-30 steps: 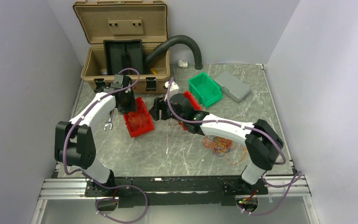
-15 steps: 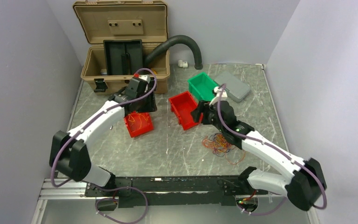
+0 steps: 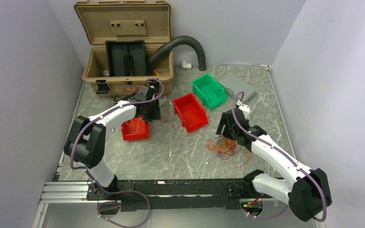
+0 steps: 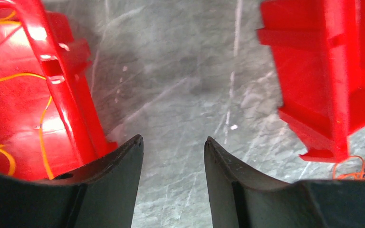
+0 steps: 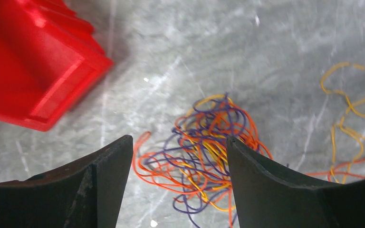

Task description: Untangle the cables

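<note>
Cables (image 3: 224,146) on table (image 3: 180,154) — toolbox (image 3: 123,26) behind.

Cables (image 5: 204,147) orange, yellow, purple. Left bin (image 3: 134,131) red, middle bin (image 3: 190,112) red, right bin (image 3: 208,91) green. Table (image 3: 180,152) grey, white-veined. Case (image 3: 123,28) tan.

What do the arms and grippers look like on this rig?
The left arm and right arm have white link shells with bulky black joint housings. A purple cable loops along each. The left gripper and right gripper have two matte black fingers, broad and tapering to blunt tips.
</note>
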